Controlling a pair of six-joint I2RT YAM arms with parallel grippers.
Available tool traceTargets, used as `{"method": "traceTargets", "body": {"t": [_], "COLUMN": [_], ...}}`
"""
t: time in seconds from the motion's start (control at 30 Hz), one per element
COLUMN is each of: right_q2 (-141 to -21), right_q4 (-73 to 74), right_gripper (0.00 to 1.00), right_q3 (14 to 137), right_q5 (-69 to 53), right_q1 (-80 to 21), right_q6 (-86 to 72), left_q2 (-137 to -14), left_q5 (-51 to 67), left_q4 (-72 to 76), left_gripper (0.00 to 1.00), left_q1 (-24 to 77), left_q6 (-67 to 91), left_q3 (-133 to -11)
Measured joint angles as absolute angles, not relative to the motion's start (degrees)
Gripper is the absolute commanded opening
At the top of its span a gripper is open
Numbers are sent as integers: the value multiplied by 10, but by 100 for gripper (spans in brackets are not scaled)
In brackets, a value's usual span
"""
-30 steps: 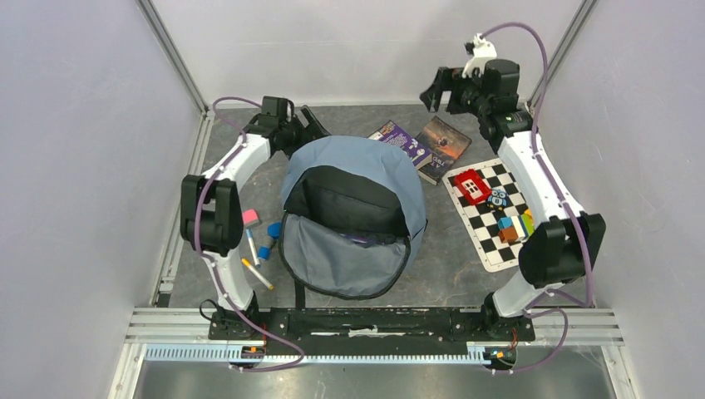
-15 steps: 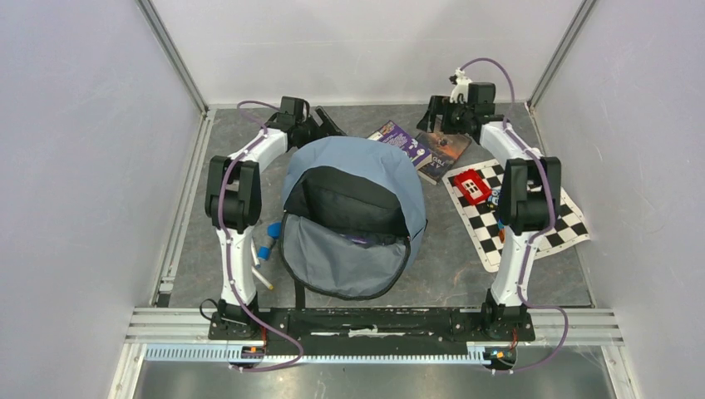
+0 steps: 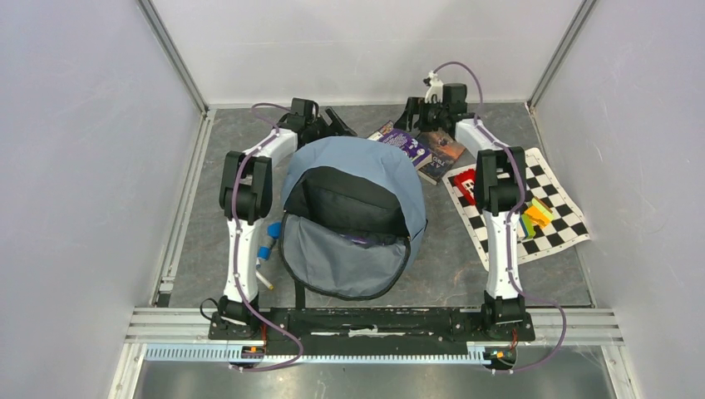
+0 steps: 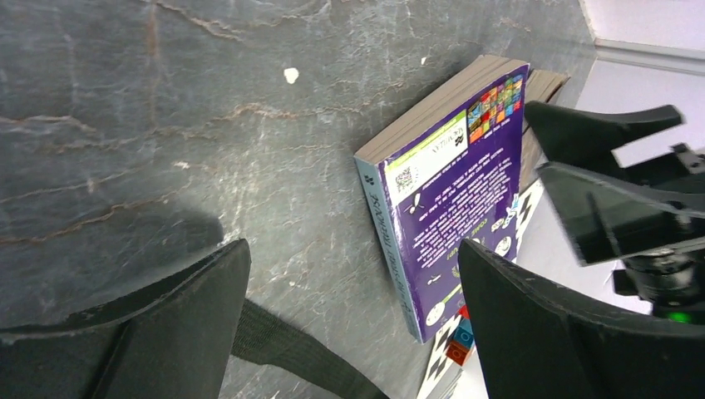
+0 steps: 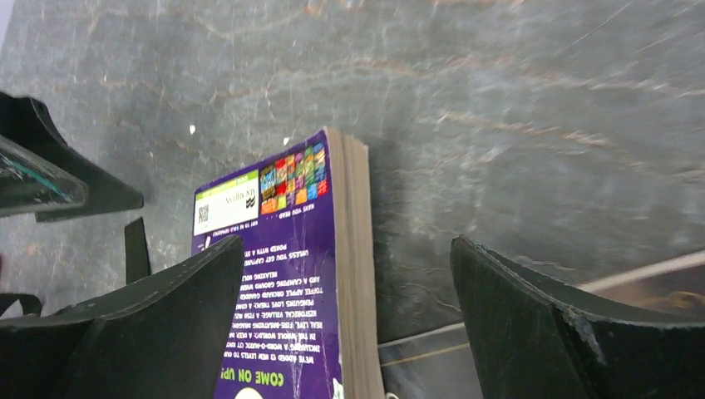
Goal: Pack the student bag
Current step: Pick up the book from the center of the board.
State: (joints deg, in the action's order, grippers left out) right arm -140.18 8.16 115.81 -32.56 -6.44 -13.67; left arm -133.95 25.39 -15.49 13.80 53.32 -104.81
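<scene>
The student bag [image 3: 353, 218] lies in the middle of the table, main compartment unzipped, black lining showing. A purple book [image 3: 402, 141] lies behind it to the right, partly on a dark book [image 3: 443, 150]. My left gripper [image 3: 339, 125] is open and empty just behind the bag's top, facing the purple book [image 4: 449, 191], with a black bag strap [image 4: 291, 349] below it. My right gripper [image 3: 408, 113] is open and empty, low over the far edge of the purple book [image 5: 291, 274]. The two grippers face each other across the book.
A chequered mat [image 3: 557, 224] lies right of the bag with a red piece [image 3: 467, 179] and coloured blocks [image 3: 537, 214] on it. Blue items [image 3: 268, 241] and markers [image 3: 262, 278] lie left of the bag. The back wall is close behind both grippers.
Both arms stretched out toward the back middle. My right gripper came down and left to the purple book. My left gripper moved right behind the bag's top.
</scene>
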Motion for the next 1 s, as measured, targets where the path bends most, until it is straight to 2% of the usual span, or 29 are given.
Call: {"method": "traceTargets", "body": {"t": [0.17, 0.3, 0.53, 0.6, 0.67, 0.77, 0.9, 0.97, 1.0], "right_q2": [-1430, -1431, -1431, -1431, -1431, -1431, -1431, -1429, -1425], "right_q4": [91, 110, 148, 149, 144, 137, 136, 130, 126], "right_gripper": [95, 92, 86, 82, 70, 44, 0, 0, 0], "right_q3": [1159, 1160, 1160, 1155, 1151, 1143, 1128, 1123, 1117], "right_q5": [-350, -376, -440, -457, -474, -493, -500, -500, -496], "right_q1": [-84, -99, -116, -117, -116, -116, -111, -110, -110], "right_q6": [-132, -124, -153, -171, -192, -217, -232, -235, -237], "left_q2": [-1350, -1359, -1362, -1362, -1362, -1362, -1362, -1361, -1360], "left_q5": [268, 277, 287, 288, 290, 292, 291, 291, 291], "left_q4": [-131, -119, -110, -101, -94, -83, -69, -67, -67], "left_gripper": [84, 65, 49, 46, 45, 44, 46, 52, 58], "left_q1": [142, 148, 155, 156, 157, 159, 159, 159, 158], "left_q6": [536, 542, 545, 545, 545, 546, 546, 545, 545], "left_q3": [-1053, -1054, -1054, -1052, -1049, -1041, -1037, -1035, -1034]}}
